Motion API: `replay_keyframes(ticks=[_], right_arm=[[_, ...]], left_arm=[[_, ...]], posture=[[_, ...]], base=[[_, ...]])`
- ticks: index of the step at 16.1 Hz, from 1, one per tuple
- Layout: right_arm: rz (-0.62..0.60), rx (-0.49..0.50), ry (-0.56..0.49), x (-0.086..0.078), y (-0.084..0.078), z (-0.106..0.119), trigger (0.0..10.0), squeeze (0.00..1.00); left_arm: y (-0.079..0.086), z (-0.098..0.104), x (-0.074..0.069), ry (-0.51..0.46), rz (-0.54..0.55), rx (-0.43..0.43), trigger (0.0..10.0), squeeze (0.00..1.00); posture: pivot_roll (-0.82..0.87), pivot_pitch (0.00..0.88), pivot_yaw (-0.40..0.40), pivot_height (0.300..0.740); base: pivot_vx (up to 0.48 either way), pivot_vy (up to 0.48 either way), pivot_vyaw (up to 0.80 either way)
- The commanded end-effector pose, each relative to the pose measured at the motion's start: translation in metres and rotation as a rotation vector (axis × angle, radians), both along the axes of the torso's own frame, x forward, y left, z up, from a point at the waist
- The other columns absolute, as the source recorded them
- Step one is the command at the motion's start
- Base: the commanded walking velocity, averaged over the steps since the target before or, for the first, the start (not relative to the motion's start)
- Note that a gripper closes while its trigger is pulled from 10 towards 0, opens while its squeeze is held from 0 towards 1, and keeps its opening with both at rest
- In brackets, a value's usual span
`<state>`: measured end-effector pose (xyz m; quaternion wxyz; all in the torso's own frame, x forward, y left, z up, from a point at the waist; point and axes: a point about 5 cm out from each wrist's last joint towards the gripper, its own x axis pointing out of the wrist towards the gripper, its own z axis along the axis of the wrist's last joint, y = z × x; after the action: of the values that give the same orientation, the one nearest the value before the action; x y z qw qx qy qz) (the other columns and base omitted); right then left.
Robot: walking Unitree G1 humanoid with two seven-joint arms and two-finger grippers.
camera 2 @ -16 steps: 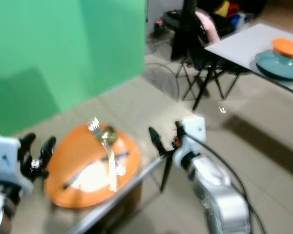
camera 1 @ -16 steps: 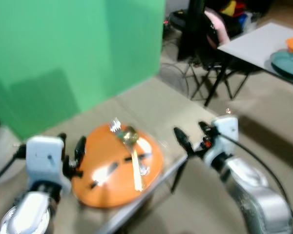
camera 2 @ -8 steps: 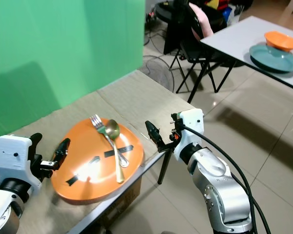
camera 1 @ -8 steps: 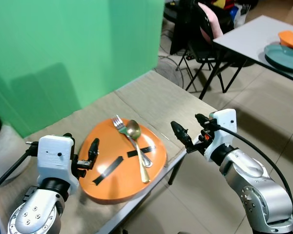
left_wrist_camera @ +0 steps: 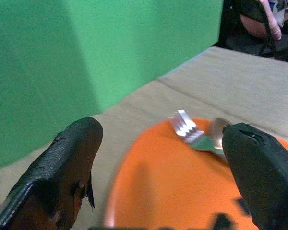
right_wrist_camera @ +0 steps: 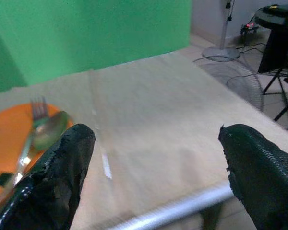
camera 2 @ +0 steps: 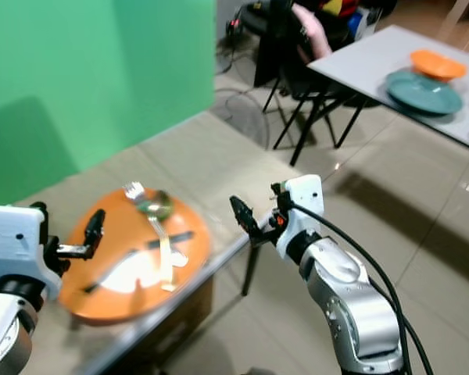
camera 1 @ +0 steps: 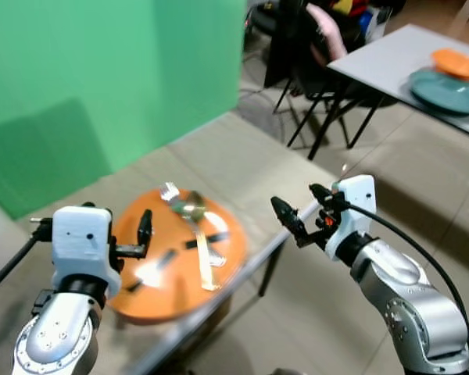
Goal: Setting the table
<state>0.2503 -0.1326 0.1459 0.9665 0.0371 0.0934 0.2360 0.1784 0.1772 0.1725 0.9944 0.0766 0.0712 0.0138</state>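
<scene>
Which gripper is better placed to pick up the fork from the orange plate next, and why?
Probably the left gripper: it hovers open at the orange plate's rim, facing the fork. The right gripper sits open off the table's edge.

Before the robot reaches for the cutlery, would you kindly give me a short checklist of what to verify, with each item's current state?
1. Left gripper open, beside the round orange plate: ok.
2. Right gripper open, at the table edge: ok.
3. Silver fork and gold spoon lying on the plate: ok.
4. Cutlery lying apart for a single pick: not ok, they overlap.
5. Black tape strips free of the cutlery: cannot tell.
</scene>
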Motion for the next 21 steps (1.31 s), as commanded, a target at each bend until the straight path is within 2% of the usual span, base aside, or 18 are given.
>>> replay_keyframes(ticks=[1, 2, 3, 4, 7, 9, 10, 13, 14, 16, 18, 19, 20, 21], right_arm=[[-0.014, -0.014, 0.017, 0.001, -0.006, -0.002, 10.0, 0.00], [-0.011, -0.017, 0.020, 0.000, -0.006, -0.002, 10.0, 0.00], [-0.006, -0.021, 0.025, -0.001, -0.006, -0.003, 10.0, 0.00], [-0.003, -0.024, 0.027, -0.001, -0.005, -0.003, 10.0, 0.00], [0.011, -0.038, 0.039, -0.001, -0.003, -0.004, 10.0, 0.00], [0.021, -0.069, 0.056, -0.001, -0.003, -0.005, 10.0, 0.00], [0.030, -0.082, 0.063, 0.000, -0.004, -0.006, 10.0, 0.00], [0.044, -0.092, 0.069, 0.003, -0.001, -0.007, 10.0, 0.00], [0.051, -0.101, 0.074, 0.003, 0.000, -0.008, 10.0, 0.00], [0.059, -0.106, 0.077, 0.002, 0.001, -0.008, 10.0, 0.00], [0.092, -0.107, 0.086, -0.001, 0.002, -0.008, 10.0, 0.00], [0.138, -0.117, 0.088, -0.004, 0.003, -0.008, 10.0, 0.00], [0.211, -0.144, 0.084, -0.008, 0.001, -0.008, 10.0, 0.00], [0.224, -0.153, 0.080, -0.008, -0.001, -0.007, 10.0, 0.00]], left_arm=[[-0.002, -0.002, 0.000, 0.009, -0.001, -0.015, 10.0, 0.84], [-0.003, -0.004, -0.002, 0.024, -0.009, 0.003, 10.0, 0.66], [-0.003, -0.005, -0.003, 0.032, -0.014, 0.011, 10.0, 0.39], [-0.004, -0.005, -0.003, 0.037, -0.016, 0.011, 10.0, 0.01], [-0.002, -0.006, -0.001, 0.058, -0.012, 0.013, 10.0, 0.00], [-0.003, -0.009, 0.003, 0.077, -0.030, -0.065, 10.0, 0.00], [-0.004, -0.011, 0.010, 0.098, -0.054, -0.101, 10.0, 1.00], [-0.007, -0.022, 0.035, 0.200, -0.153, -0.031, 10.0, 1.00], [-0.009, -0.029, 0.044, 0.249, -0.182, -0.053, 10.0, 0.00], [-0.008, -0.040, 0.055, 0.326, -0.207, -0.014, 10.0, 0.00], [-0.008, -0.044, 0.064, 0.377, -0.211, -0.027, 10.0, 0.00], [-0.011, -0.045, 0.066, 0.403, -0.238, -0.035, 8.2, 0.00], [-0.016, -0.047, 0.067, 0.437, -0.263, -0.046, 5.8, 0.00], [-0.018, -0.048, 0.067, 0.446, -0.268, -0.048, 5.1, 0.00]], posture=[[0.05, 0.055, -0.032, 0.740], [0.05, 0.055, -0.032, 0.740], [0.05, 0.055, -0.035, 0.740], [0.05, 0.055, -0.035, 0.740], [0.05, 0.060, -0.040, 0.740], [0.05, 0.061, -0.041, 0.740], [0.05, 0.064, -0.048, 0.740], [0.06, 0.066, -0.057, 0.740], [0.06, 0.066, -0.057, 0.740], [0.05, 0.067, -0.056, 0.740], [0.04, 0.070, -0.045, 0.740], [0.04, 0.071, -0.035, 0.740], [0.03, 0.071, -0.029, 0.740], [0.02, 0.072, -0.025, 0.740]], base=[[0.000, 0.000, 0.00], [0.000, 0.000, 0.00], [0.000, 0.000, 0.00], [0.000, 0.000, 0.00], [0.000, 0.000, 0.00], [0.000, 0.000, 0.00], [0.000, 0.000, 0.00], [0.000, 0.000, 0.00], [0.000, 0.000, 0.00], [0.000, 0.000, 0.00], [0.000, 0.000, 0.00], [0.000, 0.000, 0.00], [0.000, 0.000, 0.00], [0.000, 0.000, 0.00]])
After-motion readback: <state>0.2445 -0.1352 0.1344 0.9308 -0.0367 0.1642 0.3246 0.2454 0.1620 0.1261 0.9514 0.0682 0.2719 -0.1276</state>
